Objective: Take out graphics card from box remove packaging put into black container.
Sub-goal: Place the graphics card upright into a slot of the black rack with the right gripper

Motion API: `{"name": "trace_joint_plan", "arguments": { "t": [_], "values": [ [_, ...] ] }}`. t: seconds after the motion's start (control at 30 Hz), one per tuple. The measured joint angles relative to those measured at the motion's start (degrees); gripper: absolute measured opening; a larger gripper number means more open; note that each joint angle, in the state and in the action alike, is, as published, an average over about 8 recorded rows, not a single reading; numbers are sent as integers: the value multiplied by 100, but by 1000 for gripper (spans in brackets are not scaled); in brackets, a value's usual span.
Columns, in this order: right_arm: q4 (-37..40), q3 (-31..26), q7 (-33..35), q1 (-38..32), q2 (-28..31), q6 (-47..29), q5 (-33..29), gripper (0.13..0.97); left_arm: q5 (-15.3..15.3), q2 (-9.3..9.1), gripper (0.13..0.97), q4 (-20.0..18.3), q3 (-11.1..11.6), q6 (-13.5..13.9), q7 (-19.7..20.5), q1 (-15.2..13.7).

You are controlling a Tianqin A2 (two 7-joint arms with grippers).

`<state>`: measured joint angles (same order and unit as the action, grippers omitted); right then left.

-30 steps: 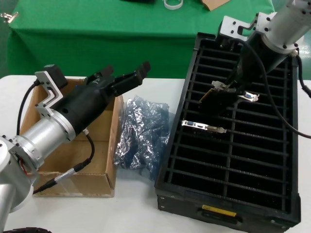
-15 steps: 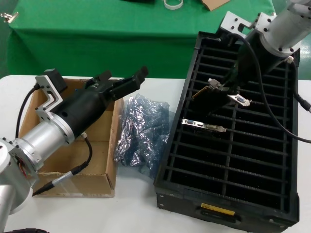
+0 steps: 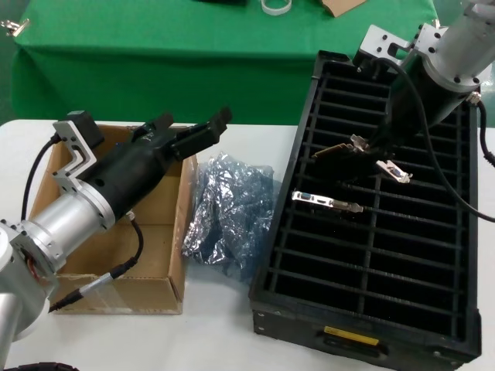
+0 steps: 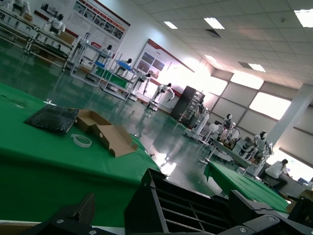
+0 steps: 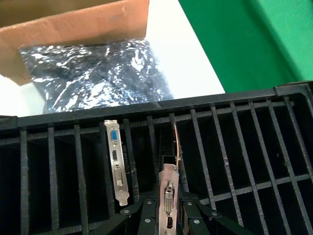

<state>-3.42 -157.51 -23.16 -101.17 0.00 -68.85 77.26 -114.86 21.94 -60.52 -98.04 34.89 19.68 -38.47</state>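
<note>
Crate: black, slotted, on the table's right.
Box: brown carton, left; no card shows inside.
Bag: crinkled grey-blue, empty, lying between box and crate.
Left claw: above the box's far corner, fingers parted, holding nothing.
Right claw: over the crate, clamped on the card, bracket up, above a slot.
Second card: seated one slot nearer.

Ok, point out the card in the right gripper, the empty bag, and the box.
card (image 5: pixel 167 193), right wrist view, on its silver bracket.
right gripper (image 3: pixel 377 147), head view, between its fingertips.
bag (image 3: pixel 228 209), head view, crinkled middle.
box (image 3: pixel 176 224), head view, near side wall.
</note>
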Motion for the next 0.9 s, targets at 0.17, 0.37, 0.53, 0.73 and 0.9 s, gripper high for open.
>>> {"name": "trace_joint_plan", "arguments": {
  "t": [0.17, 0.37, 0.53, 0.73, 0.9],
  "values": [
    [-54, -13, 32, -41, 0, -105, -123, 190, -16, 2, 966, 28, 38, 30, -34, -3],
    [-128, -19, 59, -77, 0, -133, -276, 190, -35, 5, 966, 47, 85, 57, -81, -2],
    [-179, -20, 95, -99, 0, -124, -394, 190, -50, -4, 966, 85, 122, 79, -133, -19],
    [-241, -21, 137, -99, 0, -101, -503, 190, -59, -30, 966, 189, 153, 110, -202, -74],
    [-284, -21, 141, -75, 0, -86, -581, 190, -59, -57, 966, 295, 165, 139, -248, -126]
  ]
}}
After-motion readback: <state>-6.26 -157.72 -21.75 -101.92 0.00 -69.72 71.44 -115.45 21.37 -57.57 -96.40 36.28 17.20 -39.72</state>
